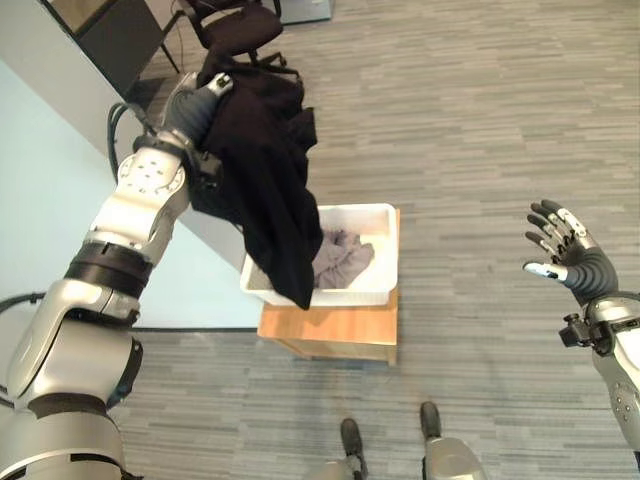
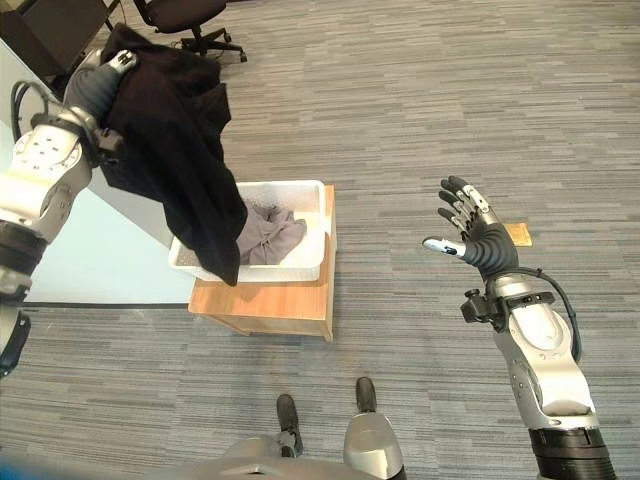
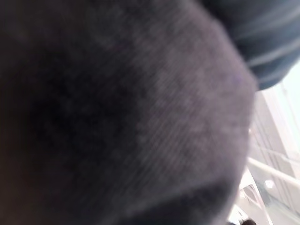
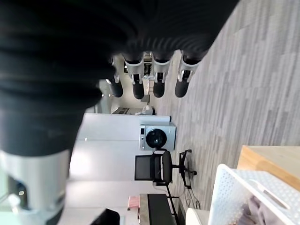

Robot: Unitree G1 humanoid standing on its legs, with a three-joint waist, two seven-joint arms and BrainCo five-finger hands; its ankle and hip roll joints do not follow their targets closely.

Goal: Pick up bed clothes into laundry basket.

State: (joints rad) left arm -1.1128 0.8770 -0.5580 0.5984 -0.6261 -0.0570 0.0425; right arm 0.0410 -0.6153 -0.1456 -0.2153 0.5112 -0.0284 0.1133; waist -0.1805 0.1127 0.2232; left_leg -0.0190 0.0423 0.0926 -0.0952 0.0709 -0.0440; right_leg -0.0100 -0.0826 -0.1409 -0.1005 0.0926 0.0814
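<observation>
Pressed against your left wrist camera, the dark garment (image 3: 117, 112) drapes over your left hand (image 1: 205, 100), raised high above the white laundry basket (image 1: 385, 215) so the cloth's long tail can hang clear and feed in. Its lowest corner crosses the basket's near rim, part inside and part over the edge, which suggests the drop is under way but not finished. Your left fingers are closed around the fabric. A grey garment (image 1: 340, 255) already lies crumpled in the basket. The basket sits on a low wooden bench (image 1: 335, 330), which brings it up within arm's reach. Well off to the basket's right, your right hand (image 2: 470, 235) hovers over the floor with fingers spread and nothing in it, apparently kept out of the way. Beyond the basket stands a black office chair (image 2: 185, 15).
</observation>
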